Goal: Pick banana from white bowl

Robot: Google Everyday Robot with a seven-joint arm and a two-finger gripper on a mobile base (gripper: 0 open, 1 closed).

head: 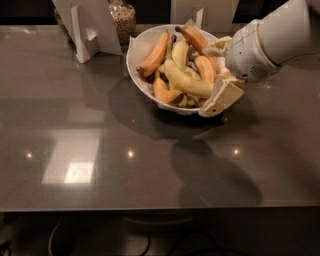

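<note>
The white bowl [131, 54] stands at the back middle of the dark table, lined with white paper and full of bananas. The banana [186, 82], long, pale yellow-green and gently curved, lies across the front of the pile, on top of shorter orange bananas [156, 52]. My gripper [220, 72] reaches in from the right over the bowl's right rim. It is open. Its lower finger [223, 96] lies at the banana's right end, and its upper finger [217, 47] is by the orange bananas at the back. The banana's right tip is hidden behind the lower finger.
A glass jar of grain [123, 20] and white card stands [85, 27] are behind the bowl on the left. Another white stand [192, 12] is behind the bowl. The table's front edge [150, 207] runs across the lower frame.
</note>
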